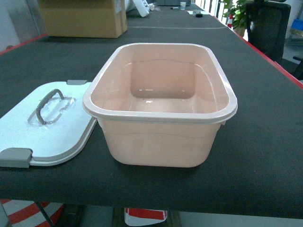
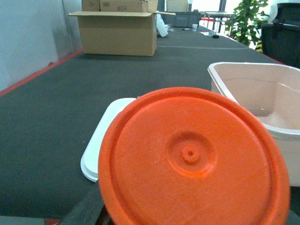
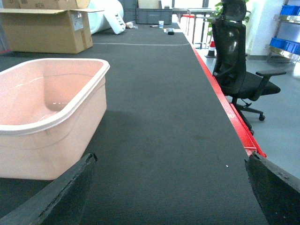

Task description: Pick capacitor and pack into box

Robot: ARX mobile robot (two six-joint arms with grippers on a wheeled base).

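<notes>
1. A pale pink plastic rectangular box (image 1: 161,106) with rounded corners and a rolled rim stands upright and open near the front edge of a long table covered in dark grey mat (image 1: 265,142); the box holds nothing
2. Its white plastic lid (image 1: 49,127), with a grey handle (image 1: 47,105) and grey latches (image 1: 15,157), lies flat on the mat just left of the box, close to the front left corner; whether the two touch cannot be told
3. In the left wrist view a round orange plastic disc (image 2: 192,159) with a small raised hub at its centre fills the lower foreground and covers the left gripper, whose jaws stand partly open and most likely pinch the disc
4. Whether this disc is the capacitor cannot be told
5. In the right wrist view the two dark fingertips (image 3: 47,201) of the right gripper (image 3: 164,197) show at the bottom corners, jaws spread wide with nothing between them, low over the mat to the right of the box
6. A brown cardboard carton (image 1: 85,18) sits further back on the left side of the table
7. A black office chair (image 3: 236,65) stands on the floor beyond the table's red right edge
8. A green potted plant (image 2: 243,18) is at the far right end
</notes>
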